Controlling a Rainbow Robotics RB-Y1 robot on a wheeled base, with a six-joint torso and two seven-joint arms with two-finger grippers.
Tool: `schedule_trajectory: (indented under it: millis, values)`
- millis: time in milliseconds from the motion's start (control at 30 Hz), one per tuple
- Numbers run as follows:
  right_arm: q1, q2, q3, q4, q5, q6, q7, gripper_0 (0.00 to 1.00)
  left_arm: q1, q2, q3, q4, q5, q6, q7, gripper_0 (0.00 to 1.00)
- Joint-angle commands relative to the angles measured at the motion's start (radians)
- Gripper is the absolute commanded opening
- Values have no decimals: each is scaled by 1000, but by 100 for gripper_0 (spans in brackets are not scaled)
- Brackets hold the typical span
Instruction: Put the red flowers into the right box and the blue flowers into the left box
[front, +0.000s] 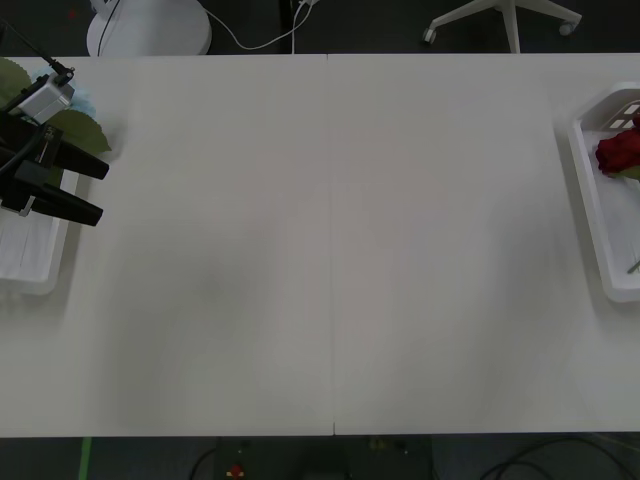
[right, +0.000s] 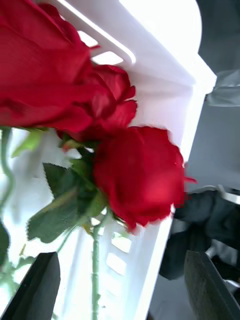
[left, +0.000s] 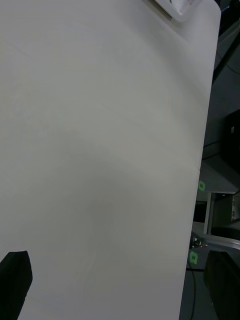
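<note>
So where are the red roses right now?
In the front view, the red roses lie inside the white tray at the table's far right edge.

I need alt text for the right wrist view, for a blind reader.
Red roses with green leaves lie in the white right box, seen close from above. The right gripper hangs over them, jaws open and holding nothing.

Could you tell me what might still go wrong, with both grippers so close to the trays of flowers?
1. The open right gripper hangs right over the artificial red roses in the shallow white plastic right tray; pulling away could snag a thin green stem and drag a rose out.
2. The open left gripper, its black fingers above the white left tray, sits beside big dark green leaves and could brush them.
</note>
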Motion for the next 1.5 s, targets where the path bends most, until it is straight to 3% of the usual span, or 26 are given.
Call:
schedule_trajectory:
  millis: [33, 400, 600, 733, 933, 1500]
  values:
    - [2, -85, -25, -46, -112, 14, 144, 73, -50, 1, 24, 6, 13, 10, -36, 100]
    - [2, -200, -82, -381, -562, 410, 399, 75, -50, 1, 24, 6, 13, 10, -36, 100]
    - [29, -220, -59, -562, -937, 568, 545, 75, -50, 1, 24, 6, 13, 10, -36, 100]
    - [88, -257, -2, -684, -1215, 589, 627, 75, -50, 1, 24, 6, 13, 10, -36, 100]
    - [180, -297, 26, -882, -1416, 589, 779, 75, -50, 1, 24, 6, 13, 10, -36, 100]
    - [318, -310, 24, -1257, -1543, 543, 852, 75, -50, 1, 24, 6, 13, 10, -36, 100]
